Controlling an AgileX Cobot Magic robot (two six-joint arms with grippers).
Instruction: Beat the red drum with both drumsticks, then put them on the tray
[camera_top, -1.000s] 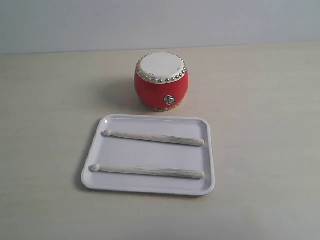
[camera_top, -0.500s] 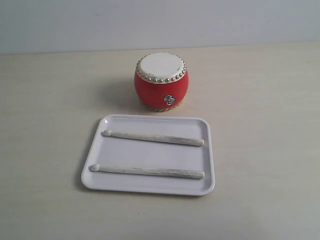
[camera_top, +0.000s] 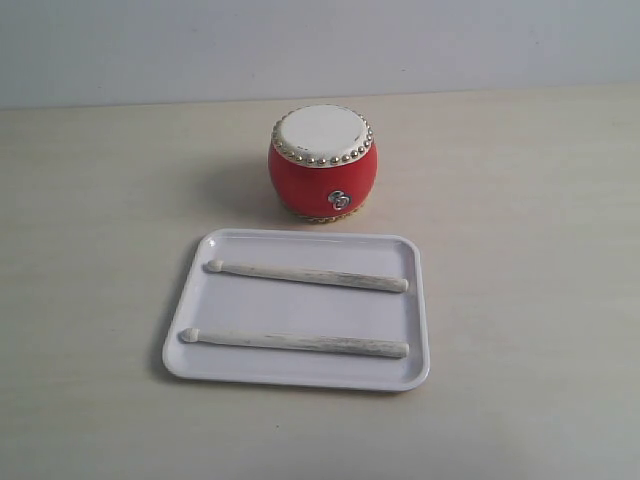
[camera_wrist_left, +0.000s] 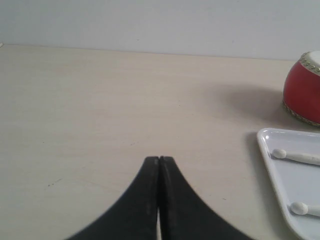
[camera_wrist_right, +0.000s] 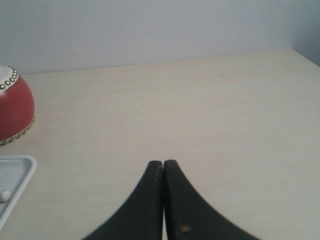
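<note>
The red drum (camera_top: 323, 163) stands upright on the table behind the white tray (camera_top: 300, 375). Two pale drumsticks lie across the tray, one toward the drum (camera_top: 307, 276) and one toward the front (camera_top: 295, 343), both with their rounded tips to the left. Neither arm shows in the exterior view. In the left wrist view my left gripper (camera_wrist_left: 159, 159) is shut and empty over bare table, with the drum (camera_wrist_left: 302, 90), the tray's corner (camera_wrist_left: 265, 142) and a stick tip (camera_wrist_left: 279, 153) off to one side. My right gripper (camera_wrist_right: 163, 162) is likewise shut and empty, with the drum (camera_wrist_right: 14, 107) and the tray's corner (camera_wrist_right: 25, 175) at the opposite side.
A pale wooden tabletop (camera_top: 530, 200) spreads around the drum and tray. A plain light wall (camera_top: 320, 40) rises behind the table's far edge.
</note>
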